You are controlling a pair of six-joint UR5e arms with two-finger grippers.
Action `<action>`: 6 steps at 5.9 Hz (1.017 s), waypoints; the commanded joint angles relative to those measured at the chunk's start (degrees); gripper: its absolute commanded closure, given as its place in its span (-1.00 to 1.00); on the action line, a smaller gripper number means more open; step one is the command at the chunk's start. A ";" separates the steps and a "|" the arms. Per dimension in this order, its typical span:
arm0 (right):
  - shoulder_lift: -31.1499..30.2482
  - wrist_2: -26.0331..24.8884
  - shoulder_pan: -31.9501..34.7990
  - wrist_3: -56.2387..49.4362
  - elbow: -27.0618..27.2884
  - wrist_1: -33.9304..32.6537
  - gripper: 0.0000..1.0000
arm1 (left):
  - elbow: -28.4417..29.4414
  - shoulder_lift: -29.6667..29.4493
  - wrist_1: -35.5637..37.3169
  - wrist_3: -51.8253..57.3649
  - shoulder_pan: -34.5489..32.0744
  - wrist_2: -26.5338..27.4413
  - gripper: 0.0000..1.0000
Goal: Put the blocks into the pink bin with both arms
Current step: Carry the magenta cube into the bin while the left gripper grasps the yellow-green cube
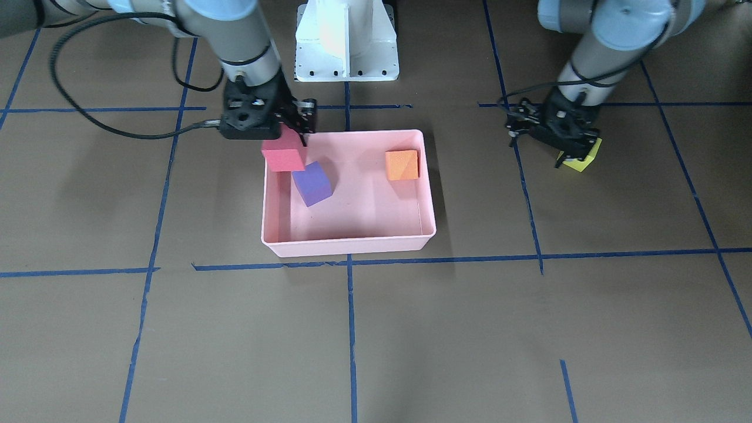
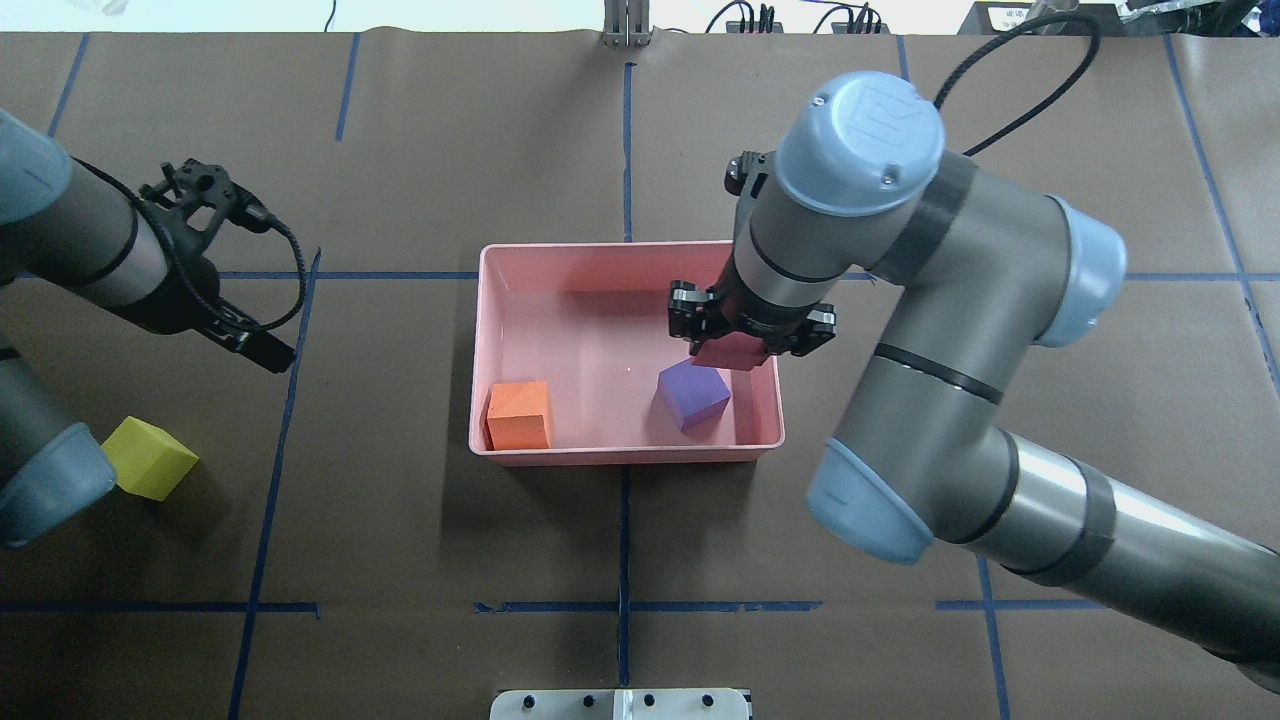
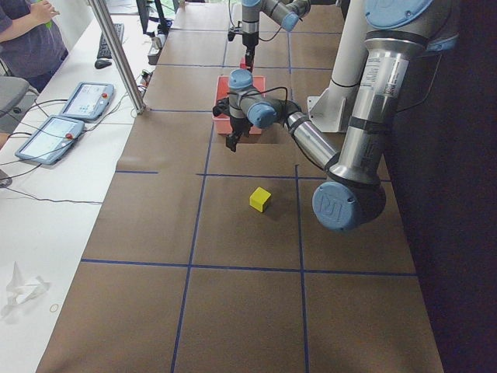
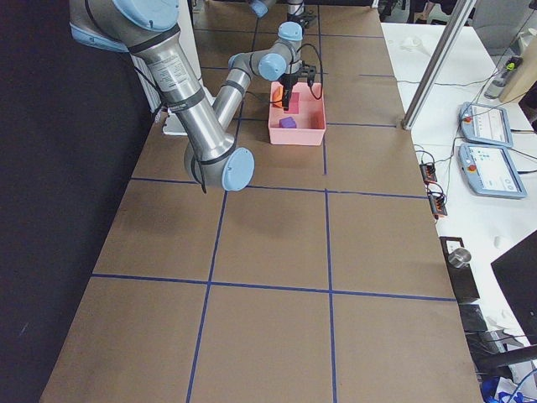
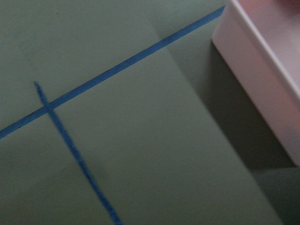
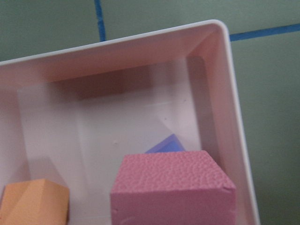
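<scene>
My right gripper [image 1: 289,140] is shut on the red block [image 1: 284,155] and holds it above the pink bin [image 1: 346,244], over the purple block [image 1: 312,183]. The right wrist view shows the red block [image 6: 173,187] over the bin's corner. The purple block [image 2: 693,394] and the orange block [image 2: 519,414] lie inside the bin [image 2: 620,455]. The yellow-green block [image 2: 150,458] sits on the table, outside the bin on my left side. My left gripper [image 2: 280,358] hangs above the table between that block and the bin, holding nothing I can see. Its jaws are wide open.
The white base pedestal [image 1: 346,41] stands behind the bin. Blue tape lines cross the brown table. In the exterior left view a metal pole [image 3: 120,58], tablets [image 3: 84,99] and an operator [image 3: 27,39] are at the far side.
</scene>
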 commanded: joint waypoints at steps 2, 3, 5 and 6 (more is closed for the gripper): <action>11.25 -6.39 -6.19 6.37 -12.58 3.27 -0.99 | -0.59 8.61 -0.20 7.71 -4.07 -2.51 -1.00; 10.83 -7.02 -6.29 6.21 -12.17 3.65 -1.00 | -1.03 12.55 -3.08 7.28 -4.07 -2.52 -1.00; 6.90 -7.03 -6.29 6.03 -8.16 3.74 -1.00 | 1.32 20.12 -19.45 -3.46 -2.67 -1.82 -1.00; 5.05 -7.03 -6.29 5.94 -6.12 3.74 -1.00 | 3.16 21.98 -25.72 -6.58 -0.49 -1.55 -1.00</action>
